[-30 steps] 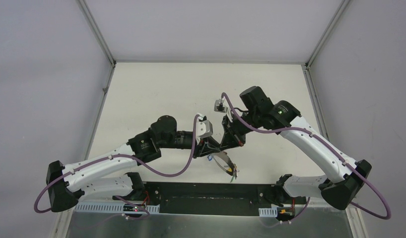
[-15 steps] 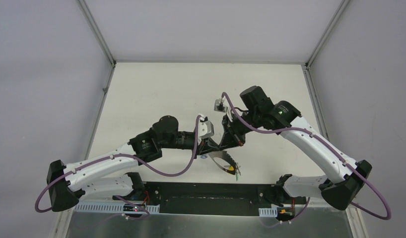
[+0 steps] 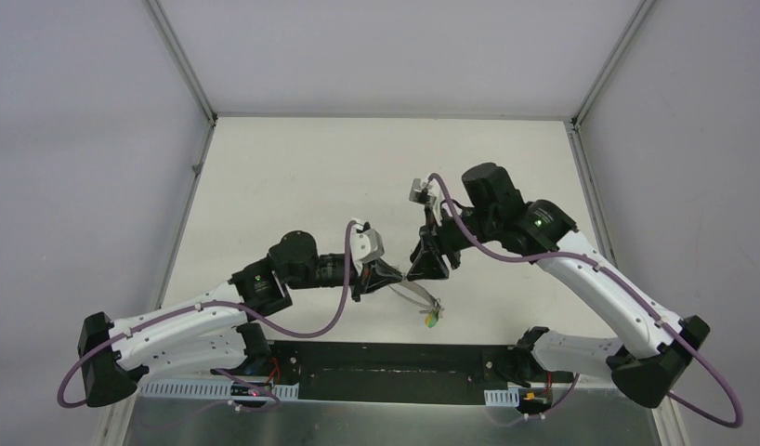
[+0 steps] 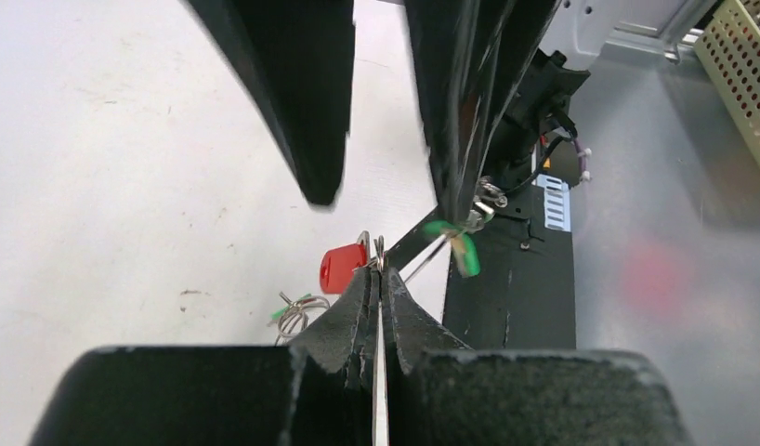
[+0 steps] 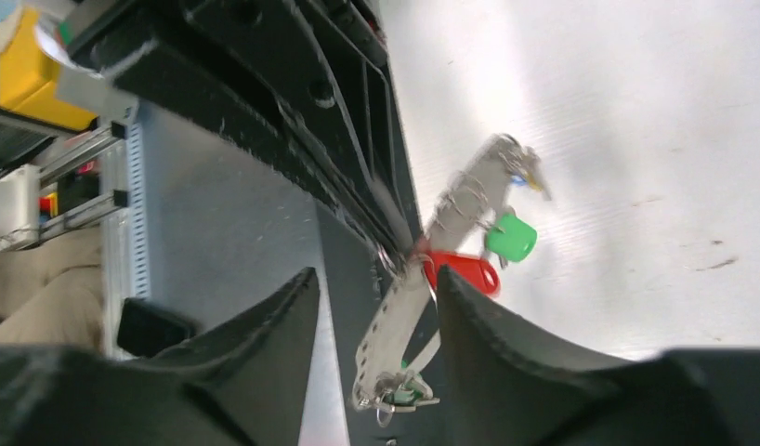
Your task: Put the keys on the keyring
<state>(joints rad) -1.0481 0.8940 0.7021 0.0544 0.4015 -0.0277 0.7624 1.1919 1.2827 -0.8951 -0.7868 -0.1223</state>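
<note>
Top external view: I see both arms reaching in twd each other over the near part of the table (image 3: 293,177), w/ L gripper (image 3: 387,276) and R gripper (image 3: 423,268) nearly tip to tip. The keyring (image 3: 413,295) hangs between and below them, slanting down twd the near edge. The keys (image 3: 433,319) are bunched at its low end. Green and yellow bits show there, rest too small to tell.

Left wrist view: L gripper's jaws are pinched tight on the thin edge of the keyring, band running straight up the seam between the pads. A red key head (image 4: 342,268) sits just left of the band, past the fingertips. A green tag (image 4: 465,251) shows to the right, blurred. A small wire ring (image 4: 297,311) w/ a green bit shows lower left. Can't tell if it rests on the table.

Right wrist view: R gripper's jaws stand apart, approx mid width, and the keyring band passes thru the gap. Can't tell if either pad touches it. The red key head and a green key head (image 5: 511,239) sit right by the band, beyond the tips.
</note>
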